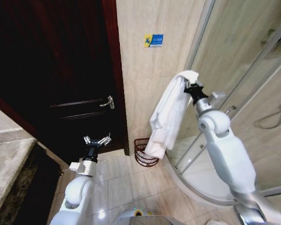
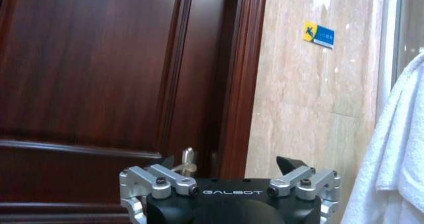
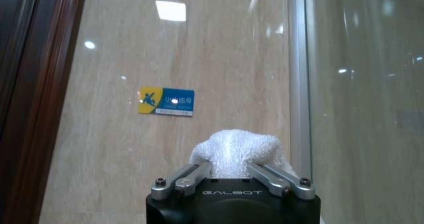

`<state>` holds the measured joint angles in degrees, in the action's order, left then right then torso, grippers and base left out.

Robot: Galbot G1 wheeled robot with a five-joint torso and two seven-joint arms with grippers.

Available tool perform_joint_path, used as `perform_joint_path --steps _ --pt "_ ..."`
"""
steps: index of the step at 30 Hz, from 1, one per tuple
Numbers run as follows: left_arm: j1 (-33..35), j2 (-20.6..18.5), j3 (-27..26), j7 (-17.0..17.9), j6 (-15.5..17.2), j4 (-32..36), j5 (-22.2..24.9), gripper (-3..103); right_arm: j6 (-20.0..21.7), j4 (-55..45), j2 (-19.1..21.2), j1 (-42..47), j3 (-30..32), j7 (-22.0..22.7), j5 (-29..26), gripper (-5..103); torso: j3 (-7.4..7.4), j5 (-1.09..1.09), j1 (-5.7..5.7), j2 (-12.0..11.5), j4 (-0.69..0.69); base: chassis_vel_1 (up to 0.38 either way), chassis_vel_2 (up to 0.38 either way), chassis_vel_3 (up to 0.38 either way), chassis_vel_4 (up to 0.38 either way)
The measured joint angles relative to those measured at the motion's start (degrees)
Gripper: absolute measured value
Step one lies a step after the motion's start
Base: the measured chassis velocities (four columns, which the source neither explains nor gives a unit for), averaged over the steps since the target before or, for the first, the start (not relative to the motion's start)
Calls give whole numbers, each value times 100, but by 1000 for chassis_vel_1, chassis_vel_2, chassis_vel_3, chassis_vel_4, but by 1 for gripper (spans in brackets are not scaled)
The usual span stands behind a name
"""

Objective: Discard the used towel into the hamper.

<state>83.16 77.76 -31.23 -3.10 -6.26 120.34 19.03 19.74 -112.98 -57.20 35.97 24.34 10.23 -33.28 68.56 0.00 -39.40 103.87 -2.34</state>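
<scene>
Right tool [image 1: 191, 87] is raised high in front of me, closed on the top fold of the white towel [image 1: 166, 117]. From the right wrist view I see both fingers [image 3: 192, 177] pinched against a bunched tuft of the towel [image 3: 235, 152], with the beige tiled wall [image 3: 219, 45] and a small blue and yellow sign [image 3: 166, 102] behind it. In my head view the towel hangs down long and loose from that grip, in front of the wall and just beside the glass shower enclosure [image 1: 234, 70].

My left tool [image 1: 97, 140] sits low, near the dark wooden door [image 1: 61, 70], with its fingers spread wide and nothing between them. The left wrist view shows the same open fingers [image 2: 162, 179], pointed at the door and its metal handle [image 2: 187, 159], with the towel's edge [image 2: 397, 159] hanging off to one side.

I see the hamper [image 1: 144, 152] standing on the tiled floor [image 1: 126, 183], against the wall between the door frame and the shower base. The towel's lower end hangs above it, partly covering its rim from my head view.
</scene>
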Motion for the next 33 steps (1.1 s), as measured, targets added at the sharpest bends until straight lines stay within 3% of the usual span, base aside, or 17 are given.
perform_joint_path --steps 15,33 --pt "-236 6 225 -33 -22 -246 -21 100 -147 574 -30 -30 -154 -200 90 7 0 1 1 0 0 0 0 0 0" --pt "-215 85 181 -125 -163 -322 5 100 1 1033 -13 -1222 -1024 27 -72 7 -1 1 1 0 0 0 0 0 0"
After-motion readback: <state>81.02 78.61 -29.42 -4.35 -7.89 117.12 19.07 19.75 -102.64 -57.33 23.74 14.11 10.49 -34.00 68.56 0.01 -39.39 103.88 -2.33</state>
